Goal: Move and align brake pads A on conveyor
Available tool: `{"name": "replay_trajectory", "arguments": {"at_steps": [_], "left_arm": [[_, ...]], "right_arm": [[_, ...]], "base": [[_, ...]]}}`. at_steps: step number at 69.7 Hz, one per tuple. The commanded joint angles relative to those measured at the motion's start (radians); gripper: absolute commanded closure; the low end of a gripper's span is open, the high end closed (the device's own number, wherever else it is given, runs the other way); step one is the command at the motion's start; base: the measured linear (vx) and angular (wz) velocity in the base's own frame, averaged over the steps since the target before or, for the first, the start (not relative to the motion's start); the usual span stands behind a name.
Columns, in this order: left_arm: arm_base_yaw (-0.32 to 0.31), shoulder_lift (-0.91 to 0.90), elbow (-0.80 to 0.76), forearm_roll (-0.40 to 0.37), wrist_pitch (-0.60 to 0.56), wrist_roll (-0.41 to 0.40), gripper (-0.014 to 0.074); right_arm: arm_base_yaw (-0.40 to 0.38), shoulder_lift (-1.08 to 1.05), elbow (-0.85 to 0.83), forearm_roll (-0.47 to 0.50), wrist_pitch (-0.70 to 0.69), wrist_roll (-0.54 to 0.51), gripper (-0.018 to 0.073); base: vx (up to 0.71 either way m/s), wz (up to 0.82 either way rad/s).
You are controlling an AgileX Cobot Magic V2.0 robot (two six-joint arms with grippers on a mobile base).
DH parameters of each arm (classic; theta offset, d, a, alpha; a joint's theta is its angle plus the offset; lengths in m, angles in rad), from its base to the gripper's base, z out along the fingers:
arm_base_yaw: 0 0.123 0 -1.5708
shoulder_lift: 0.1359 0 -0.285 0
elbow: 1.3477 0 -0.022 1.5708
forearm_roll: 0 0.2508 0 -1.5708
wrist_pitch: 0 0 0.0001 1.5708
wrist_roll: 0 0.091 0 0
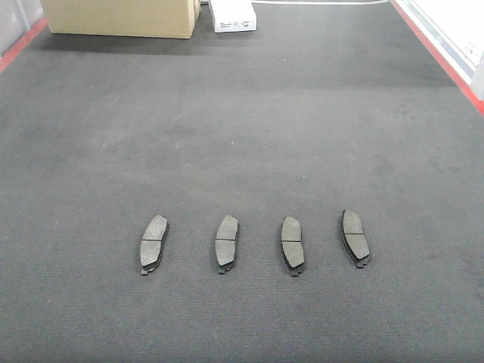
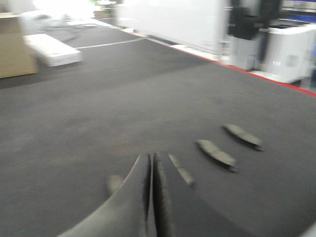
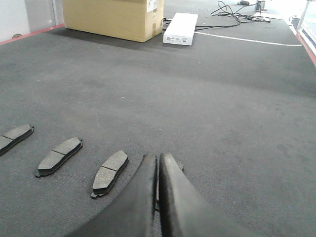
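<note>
My left gripper (image 2: 151, 163) was held high with its two dark curved fingers (image 2: 133, 190) pressed together, only a thin seam between them, the tips pointing forward and away from me. That view was blurred. My right gripper (image 3: 158, 159) sat in the same pose, its fingers (image 3: 180, 197) closed against each other, nothing between them, tips angled ahead.

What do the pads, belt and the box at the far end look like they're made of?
Brake pads: matte grey, grainy faces on a darker backing layer, likely friction compound on metal plates. Conveyor: charcoal, fuzzy, carpet-like weave, probably felt or textile. Box: tan, flat-sided with a seam, looks like cardboard.
</note>
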Motion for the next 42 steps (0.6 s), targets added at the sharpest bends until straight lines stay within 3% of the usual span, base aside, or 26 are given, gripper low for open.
{"name": "replay_trajectory", "arguments": {"at_steps": [1,9,19,27,42], "left_arm": [[0.102,0.012,-0.022,-0.007,-0.080,-0.010,0.0602],[0.243,0.012,-0.022,-0.005,-0.080,-0.010,0.0602],[0.361,-0.050,-0.001,0.024,-0.080,-0.010,0.0602],[0.404,-0.156,0.061,0.030,-0.080,-0.010,0.0602],[0.406,-0.217,0.192,0.030,-0.101,-0.010,0.0602]], "right_arm": [[-0.002,0.011,-0.024,-0.018,-0.069,-0.004,0.0563],[-0.002,0.011,-0.024,-0.018,-0.071,-0.004,0.0563],[-0.002,0.011,-0.024,-0.018,-0.071,-0.004,0.0563],[-0.002,0.012,-0.024,-0.018,-0.071,-0.004,0.0563],[-0.002,0.012,-0.024,-0.017,-0.071,-0.004,0.0563]], "base": [[0.00,0.00],[0.00,0.00],[0.00,0.00],[0.00,0.00],[0.00,0.00]]}}
